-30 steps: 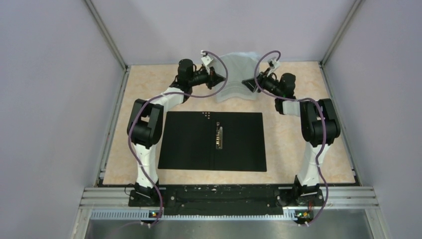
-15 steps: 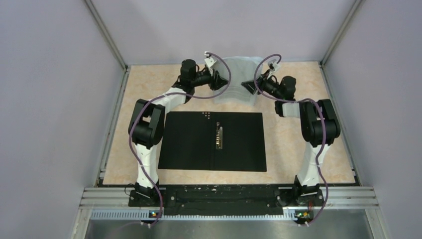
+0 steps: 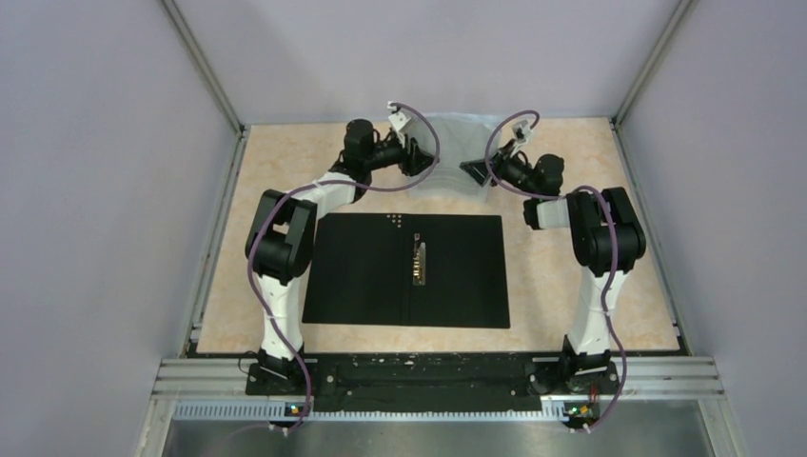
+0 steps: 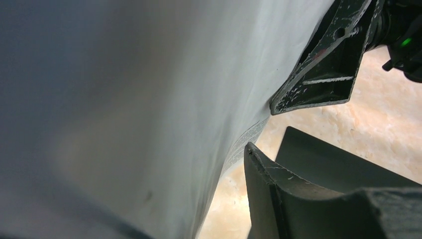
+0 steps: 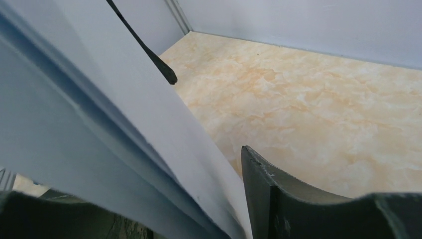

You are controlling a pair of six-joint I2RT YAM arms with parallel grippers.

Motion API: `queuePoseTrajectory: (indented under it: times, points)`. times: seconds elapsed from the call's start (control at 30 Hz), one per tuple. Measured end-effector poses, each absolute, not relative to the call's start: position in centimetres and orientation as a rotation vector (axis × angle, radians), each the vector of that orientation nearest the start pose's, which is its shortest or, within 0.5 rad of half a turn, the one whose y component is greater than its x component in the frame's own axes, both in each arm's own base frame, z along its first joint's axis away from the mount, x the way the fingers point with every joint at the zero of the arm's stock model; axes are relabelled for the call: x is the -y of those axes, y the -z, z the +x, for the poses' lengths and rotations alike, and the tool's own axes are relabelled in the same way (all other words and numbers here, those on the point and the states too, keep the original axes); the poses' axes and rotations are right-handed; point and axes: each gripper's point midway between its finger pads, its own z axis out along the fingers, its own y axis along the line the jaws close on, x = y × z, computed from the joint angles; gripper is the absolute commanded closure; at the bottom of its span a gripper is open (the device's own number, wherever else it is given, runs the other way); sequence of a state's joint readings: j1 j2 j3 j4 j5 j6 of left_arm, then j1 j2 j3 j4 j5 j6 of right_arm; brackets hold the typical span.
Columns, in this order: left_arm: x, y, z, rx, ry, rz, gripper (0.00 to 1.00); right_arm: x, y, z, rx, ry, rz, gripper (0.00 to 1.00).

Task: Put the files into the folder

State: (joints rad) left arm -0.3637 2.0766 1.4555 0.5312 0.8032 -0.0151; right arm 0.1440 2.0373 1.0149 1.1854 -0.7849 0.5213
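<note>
Sagged since a sec ago: the white floppy paper sheets [image 3: 447,152], whose hump now sits lower btwn the two grippers. The R wrist has also edged in toward them.

L gripper [image 3: 416,155] is at the sheets' left edge. Its wrist view shows only one of its own black fingers [image 4: 298,199], tip just beside the paper edge. The other finger is hidden behind the sheet, so can't tell if it's clamped or loose.

R gripper [image 3: 471,167] is at the right edge, jaws standing apart w/ the sheets passing loosely btwn them, not pinched. Its finger [image 5: 298,204] is close by the paper.

Sheets sit at the far side of the table, not in the folder, just beyond its far edge. Flat black-lined folder [image 3: 362,271] lies open mid-table, inside up, w/ a small metal spine clip [image 3: 419,260] on the centre fold.

Faint printed lines show near the sheet edge in L wrist view, too small to read. Tiny white marks [image 3: 395,219] at the folder's far edge, also unreadable.

Around: beige marbled tabletop [image 3: 590,276], purple cables [image 3: 276,205] on both arms, lilac-grey walls [image 3: 95,190], aluminium rail [image 3: 438,367] at near edge.
</note>
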Motion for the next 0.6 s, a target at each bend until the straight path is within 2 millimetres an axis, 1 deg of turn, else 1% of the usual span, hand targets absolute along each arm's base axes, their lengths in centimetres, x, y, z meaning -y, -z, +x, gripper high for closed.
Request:
queuePoseTrajectory:
  times: [0.2,0.37,0.6]
  points:
    - [32.3,-19.0,48.8,-1.48,0.968,0.869,0.5,-22.0,-15.9,47.7,-1.513,-1.111,-0.406,0.45]
    - [32.2,-19.2,48.6,-1.477,0.975,0.861,0.5,-22.6,-16.5,47.8,-1.495,-1.117,-0.419,0.45]
    - [32.2,-19.3,48.5,-1.481,0.986,0.852,0.51,-22.7,-16.7,48.2,-1.488,-1.119,-0.417,0.46]
